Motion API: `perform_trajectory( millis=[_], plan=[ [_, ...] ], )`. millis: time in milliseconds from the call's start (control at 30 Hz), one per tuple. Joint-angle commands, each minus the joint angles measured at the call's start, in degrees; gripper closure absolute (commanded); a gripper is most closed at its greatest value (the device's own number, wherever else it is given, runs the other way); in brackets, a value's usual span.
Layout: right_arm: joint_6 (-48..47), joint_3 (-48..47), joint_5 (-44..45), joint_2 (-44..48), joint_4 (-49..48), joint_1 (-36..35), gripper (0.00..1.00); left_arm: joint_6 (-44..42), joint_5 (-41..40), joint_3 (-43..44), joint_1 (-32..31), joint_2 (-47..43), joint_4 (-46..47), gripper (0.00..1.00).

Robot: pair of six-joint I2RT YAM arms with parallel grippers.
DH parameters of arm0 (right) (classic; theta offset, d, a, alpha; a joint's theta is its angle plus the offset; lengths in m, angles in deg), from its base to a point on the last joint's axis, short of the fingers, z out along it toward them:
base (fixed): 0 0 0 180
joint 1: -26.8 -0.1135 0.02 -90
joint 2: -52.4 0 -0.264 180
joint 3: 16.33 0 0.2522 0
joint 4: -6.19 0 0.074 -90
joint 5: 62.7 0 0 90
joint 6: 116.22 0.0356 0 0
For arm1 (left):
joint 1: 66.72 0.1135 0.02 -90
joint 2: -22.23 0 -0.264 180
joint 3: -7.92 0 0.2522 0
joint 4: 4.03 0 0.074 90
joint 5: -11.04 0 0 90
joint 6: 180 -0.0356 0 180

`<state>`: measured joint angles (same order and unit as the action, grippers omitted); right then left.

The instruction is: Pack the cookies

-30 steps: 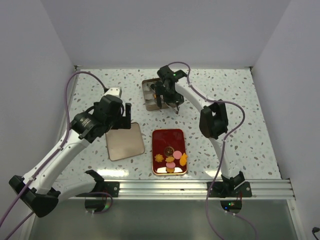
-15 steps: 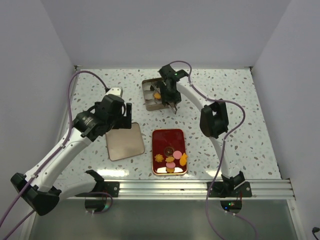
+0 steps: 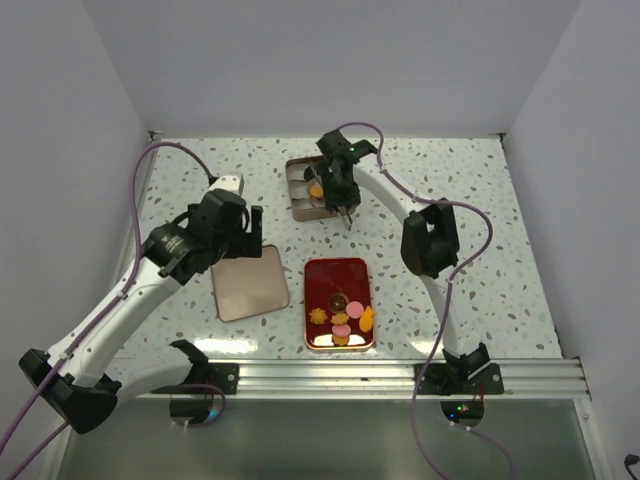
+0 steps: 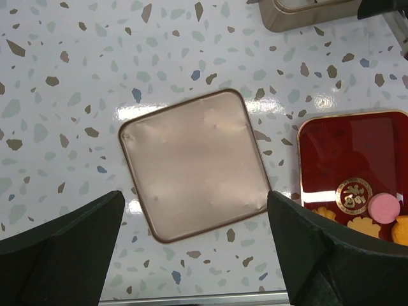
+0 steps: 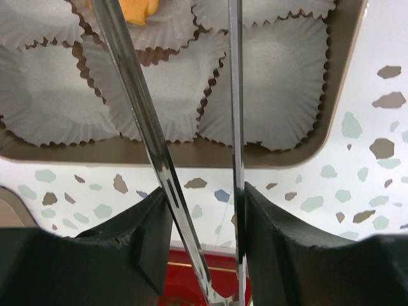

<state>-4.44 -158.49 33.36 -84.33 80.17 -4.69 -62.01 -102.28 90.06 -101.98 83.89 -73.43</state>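
The right gripper [image 5: 204, 210] clasped metal tongs [image 5: 143, 121] over the tin [image 3: 297, 208], where one orange cookie [image 5: 134, 9] lay in a paper cup [image 5: 178, 29]. The other cookies [image 3: 341, 322] sat on the red tray [image 3: 337, 262]. They looked light and brittle, probably best pinched gently edgewise. The left gripper [image 4: 194, 217] gaped wide.

Red tray [image 4: 344, 146] with gold emblem [image 4: 354, 196], pink cookie [image 4: 384, 205], orange cookie [image 5: 141, 9], white paper cups [image 5: 280, 89], silver tongs [image 5: 145, 121], speckled white table [image 4: 64, 76].

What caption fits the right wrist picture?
Right gripper squeezes metal tongs above a tin of white paper cups, one holding an orange cookie.
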Motion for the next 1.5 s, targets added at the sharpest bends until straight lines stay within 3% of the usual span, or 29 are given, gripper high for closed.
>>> perform_trajectory(
  millis=[0,400,667,1100,1467],
  plan=[
    [-0.2,0.3,1.0,8.0,1.5,0.4,0.57,1.1,0.2,0.7,0.1,-1.9,0.4,0.00],
    [2.2,0.7,-1.3,19.5,6.6,0.3,0.57,2.0,1.2,0.8,0.1,-4.3,0.5,0.00],
    [2.5,7.1,-4.3,30.4,11.4,-0.7,0.58,2.0,1.4,0.8,0.1,-5.2,0.7,0.00],
    [12.2,35.7,-8.5,56.2,18.0,-16.2,0.58,0.2,2.6,-0.9,0.1,-4.9,3.3,0.00],
    [14.0,40.6,-9.6,54.6,23.8,-31.0,0.55,-0.7,3.3,-1.1,0.0,-2.8,5.5,0.00]
  ],
)
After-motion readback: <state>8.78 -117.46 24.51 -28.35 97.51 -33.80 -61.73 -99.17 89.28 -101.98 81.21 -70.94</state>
